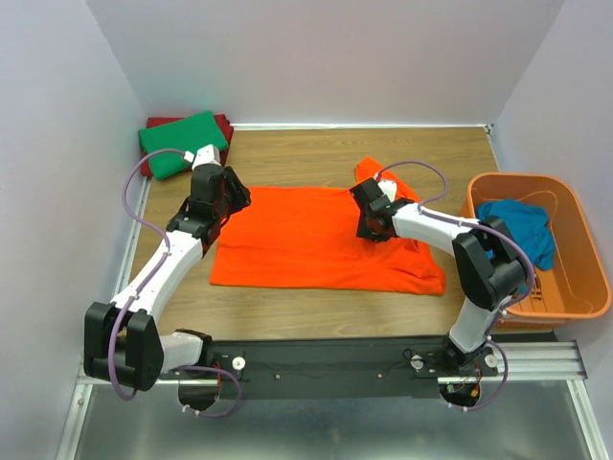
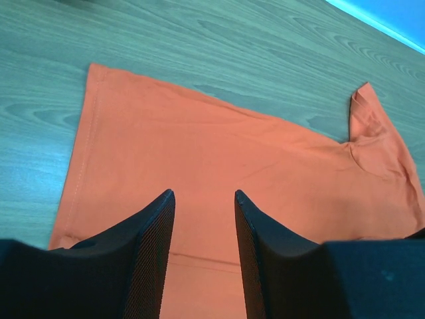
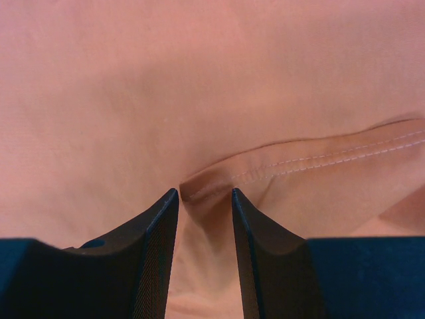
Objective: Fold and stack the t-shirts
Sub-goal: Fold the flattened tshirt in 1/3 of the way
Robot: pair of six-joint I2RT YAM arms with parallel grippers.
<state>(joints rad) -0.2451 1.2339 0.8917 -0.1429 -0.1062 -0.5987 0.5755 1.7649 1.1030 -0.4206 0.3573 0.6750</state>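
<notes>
- table [image 1: 316, 153]: flat top of pale wood with a streaky grain; its near edge is hidden behind the arms' black mounting rail
- orange t-shirt [image 1: 306, 240]: soft plain cloth spread flat across the middle of the table, roughly a wide rectangle; one short sleeve sticks up at the far right; stitched hems show along the edges
- basket [image 1: 522, 177]: hard orange plastic, oblong with rounded corners, at the table's right edge; its outer side lies just inside the picture's edge
- green t-shirt [image 1: 182, 142]: folded into a neat pad in the far left corner; it lies on top of the dark red t-shirt [image 1: 224, 123], of which only a thin rim shows
- teal blue t-shirt [image 1: 522, 225]: crumpled in a heap inside the basket
- right pincer [image 3: 204, 191]: black ribbed fingers partly open around a puckered fold of the orange t-shirt's stitched hem
- left pincer [image 2: 202, 194]: over the orange t-shirt's left end, fingers partly apart high above the cloth; it grips nothing
</notes>
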